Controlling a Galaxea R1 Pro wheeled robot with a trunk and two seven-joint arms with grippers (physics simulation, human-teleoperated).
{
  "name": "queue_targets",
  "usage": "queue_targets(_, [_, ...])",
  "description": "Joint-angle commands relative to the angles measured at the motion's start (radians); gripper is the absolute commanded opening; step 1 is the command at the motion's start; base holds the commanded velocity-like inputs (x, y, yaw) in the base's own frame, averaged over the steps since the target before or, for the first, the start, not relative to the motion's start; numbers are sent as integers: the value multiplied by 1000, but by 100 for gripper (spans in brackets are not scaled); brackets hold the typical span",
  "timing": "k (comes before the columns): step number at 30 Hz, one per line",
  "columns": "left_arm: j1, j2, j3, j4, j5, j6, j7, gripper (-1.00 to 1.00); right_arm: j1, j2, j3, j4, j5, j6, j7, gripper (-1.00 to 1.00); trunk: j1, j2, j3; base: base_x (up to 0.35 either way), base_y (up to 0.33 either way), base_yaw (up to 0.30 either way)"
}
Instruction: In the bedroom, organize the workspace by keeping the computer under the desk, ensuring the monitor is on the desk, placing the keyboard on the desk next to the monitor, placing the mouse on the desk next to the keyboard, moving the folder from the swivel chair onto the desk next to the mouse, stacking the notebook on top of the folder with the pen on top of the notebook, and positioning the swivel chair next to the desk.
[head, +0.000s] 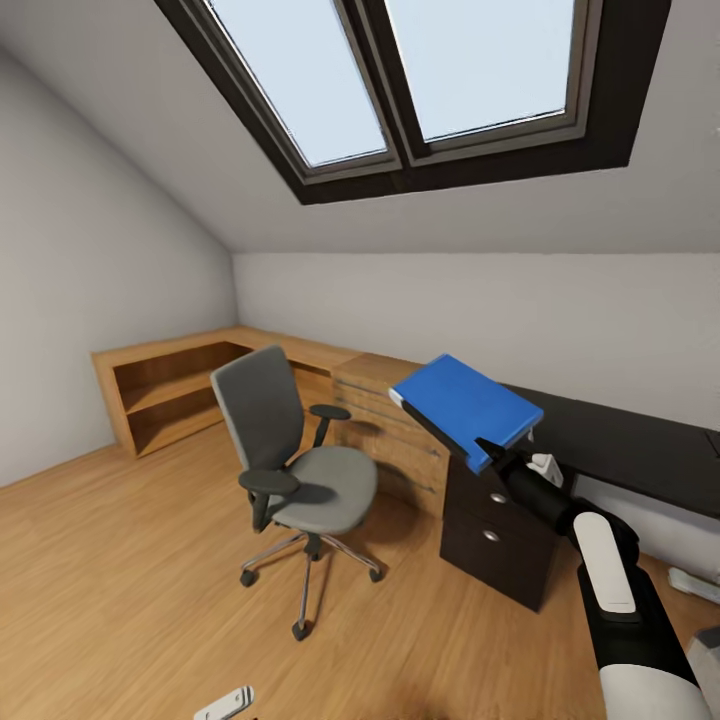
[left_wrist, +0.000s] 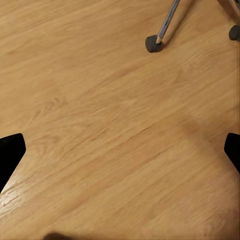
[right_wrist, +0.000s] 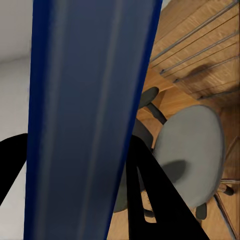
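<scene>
Jaws of the left gripper (left_wrist: 120, 150) stand wide apart, their two dark tips at opposite edges of the left wrist view with nothing between them, hanging over bare wooden floor (left_wrist: 100, 125) near one caster of the swivel chair (left_wrist: 152, 44).

Farthest from the desk (head: 620, 440) in the head view, a low wooden shelf unit (head: 165, 385) runs along the wall and turns the corner under the sloped ceiling and its skylight (head: 420, 75). The swivel chair (head: 300, 470) stands on the floor between that shelf and the desk, a little apart from the desk, its grey seat bare and its back toward the shelf. A light wooden drawer cabinet (head: 395, 425) sits just beside the desk's dark drawer unit (head: 500, 535).

Over the near end of the desk, above the drawer unit, the right gripper (head: 497, 450) is clamped on one edge of the blue folder (head: 465, 408), holding it up in the air and tilted, clear of the black top. In the right wrist view the folder (right_wrist: 90, 115) runs between the two black fingers (right_wrist: 150, 195), with the chair seat (right_wrist: 190, 145) and the cabinet drawers (right_wrist: 200, 50) below it.

At the near side of the desk, a light grey box (head: 708, 660) rests on the floor at the picture's edge; I cannot tell what it is.
</scene>
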Motion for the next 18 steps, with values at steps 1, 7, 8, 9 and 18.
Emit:
queue_targets(1, [0,0,-2,-2,7,3,7,100,-1,1,-2,1,4,4,3,-100,0,0,-3,0,0,-104])
queue_targets(7, [0,1,-2,-2,7,2,7,100,0,-2,-2,15,4,6,7,-100,0,0,-9,0,0,-39])
queue_targets(8, [0,1,-2,-2,7,2,7,100,0,-3,-2,17,4,6,7,-100,0,0,-9,0,0,-3])
queue_targets(9, [0,1,-2,-2,7,2,7,100,1,-3,-2,19,5,6,7,-100,0,0,-9,0,0,-2])
queue_targets(18, [0,1,-2,-2,8,2,7,100,4,-4,-2,26,0,8,9,-100,0,0,-10,0,0,0])
